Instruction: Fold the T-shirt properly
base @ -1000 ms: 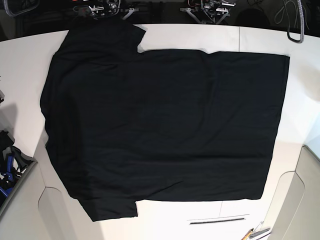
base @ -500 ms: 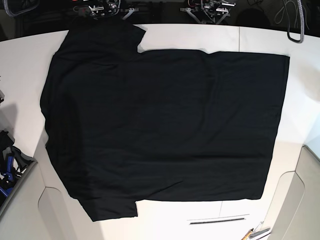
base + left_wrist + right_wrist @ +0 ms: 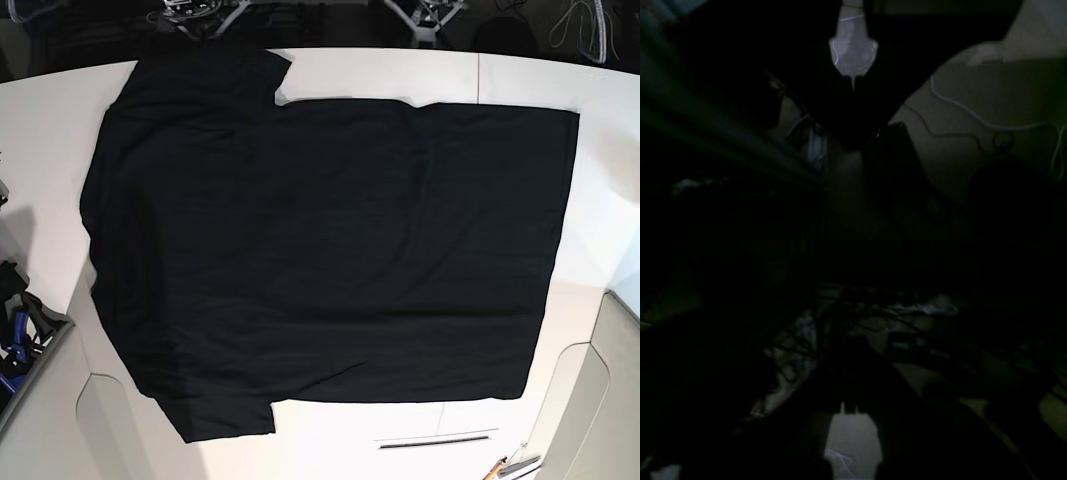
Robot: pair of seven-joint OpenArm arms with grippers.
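Note:
The black T-shirt [image 3: 330,250] lies spread flat on the white table [image 3: 380,70], plain side up with no print showing. One sleeve [image 3: 215,75] points to the far edge and the other [image 3: 225,415] to the near edge. Its hem runs down the right side. My left gripper [image 3: 432,10] and my right gripper [image 3: 200,12] are only partly in view at the top edge, behind the table and off the cloth. Both wrist views are too dark to show how the jaws stand.
A blue and black object [image 3: 15,335] sits off the table's left edge. Small tools [image 3: 515,465] lie at the bottom right, near a dark slot [image 3: 435,440]. Cables [image 3: 585,25] hang at the top right. Bare white table frames the shirt.
Both arms have drawn back towards the top edge, so less of them shows. The T-shirt has not moved.

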